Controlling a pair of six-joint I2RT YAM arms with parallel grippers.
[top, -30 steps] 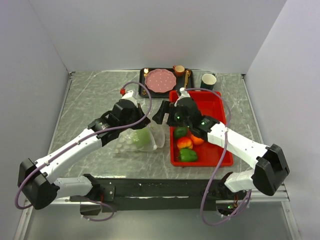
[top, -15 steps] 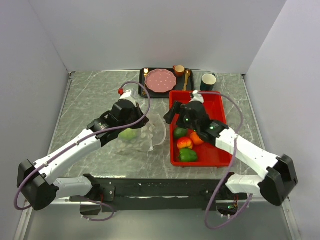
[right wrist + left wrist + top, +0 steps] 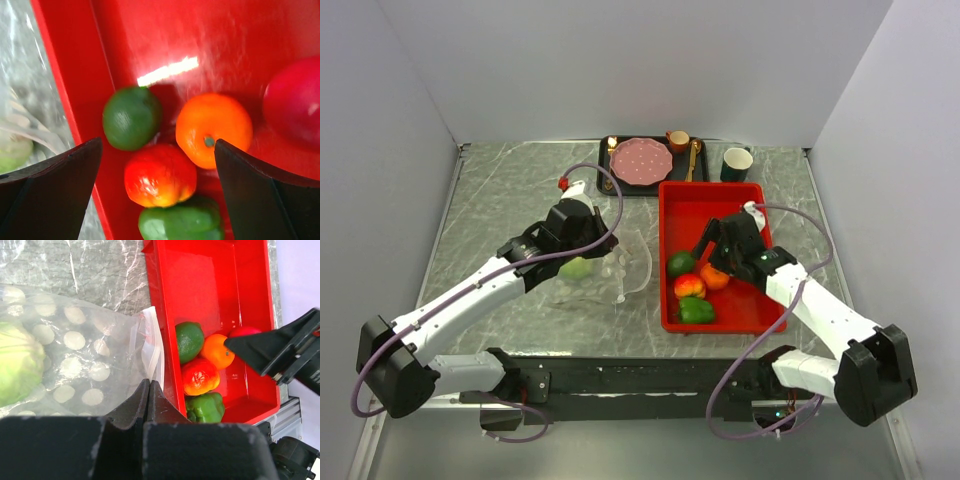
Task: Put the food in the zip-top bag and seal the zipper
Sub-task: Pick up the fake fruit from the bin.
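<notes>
Top view, with both wrist views. We found the left gripper (image 3: 148, 388) clenched, its two fingers pressed together on the film of the bag (image 3: 75, 340) close to the mouth edge. The bag lay on the table (image 3: 510, 190) just left of the tray (image 3: 200, 280). Its mouth edge was turned toward the tray wall. The zipper (image 3: 152, 347) ran as a narrow white strip along that edge, curling up from the fingertips. In the top view the mouth appeared to gape, so we read the zipper as unsealed. The cabbage (image 3: 17, 362) sat inside the bag, seen through the dotted film, at the end away from the mouth.

The other five pieces of food lay in the near half of the tray, bunched toward its left wall. The avocado (image 3: 131, 117) lay nearest that wall, and the orange (image 3: 214, 129) was beside it to the right. The apple (image 3: 292, 100) lay farther right. The red-yellow fruit (image 3: 160, 175) sat nearer the arms, touching the orange, and we could not tell whether it touched the avocado. The pepper (image 3: 180, 220) lay just beyond it, closest to the near rim.

The right gripper (image 3: 156, 150) was released, its jaws spread wide. It hung above the avocado, the orange and the red-yellow fruit, holding none of them.

At the far edge of the table stood a pink plate (image 3: 640, 160) and a dark cup (image 3: 737, 162), well apart from both grippers.
</notes>
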